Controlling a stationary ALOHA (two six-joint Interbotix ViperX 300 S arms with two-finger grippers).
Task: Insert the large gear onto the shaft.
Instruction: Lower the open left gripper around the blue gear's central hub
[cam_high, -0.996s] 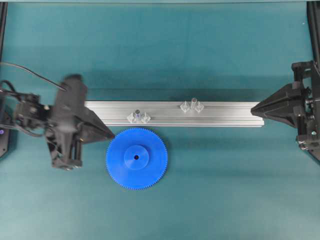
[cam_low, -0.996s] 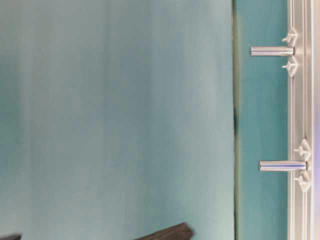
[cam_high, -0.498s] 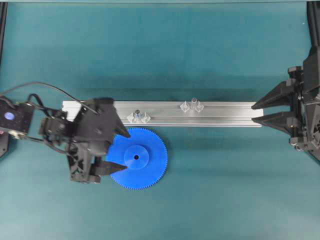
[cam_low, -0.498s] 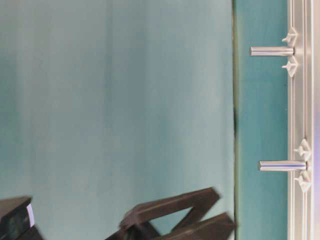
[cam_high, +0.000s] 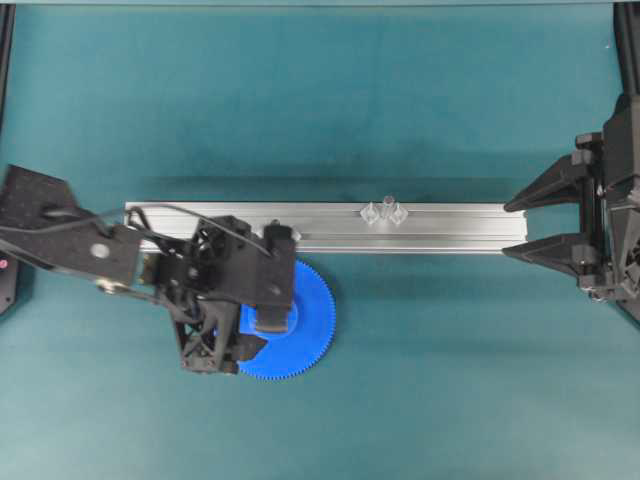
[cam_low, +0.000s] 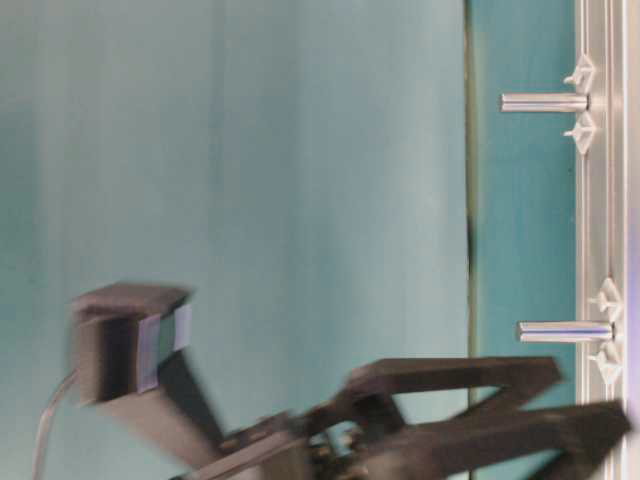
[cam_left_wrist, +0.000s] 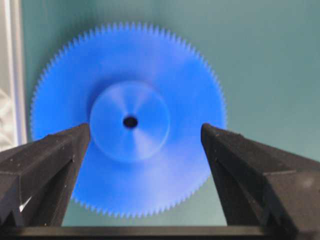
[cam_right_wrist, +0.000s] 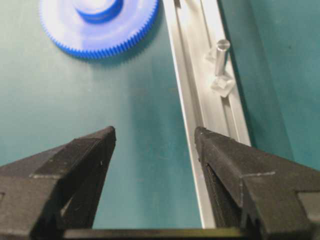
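Left gripper (cam_left_wrist: 145, 135) has swung over the large gear (cam_left_wrist: 129, 119), both claws spread and empty, one gear, two pins, teal table (cam_high: 400, 380).

At centre left you see the left pincer (cam_high: 262, 322) on a matte black, boxy arm with a thin black cable looping along it. At the right edge, the right pincer (cam_high: 517, 229) shows two black wedge-shaped fingers (cam_high: 545, 188).
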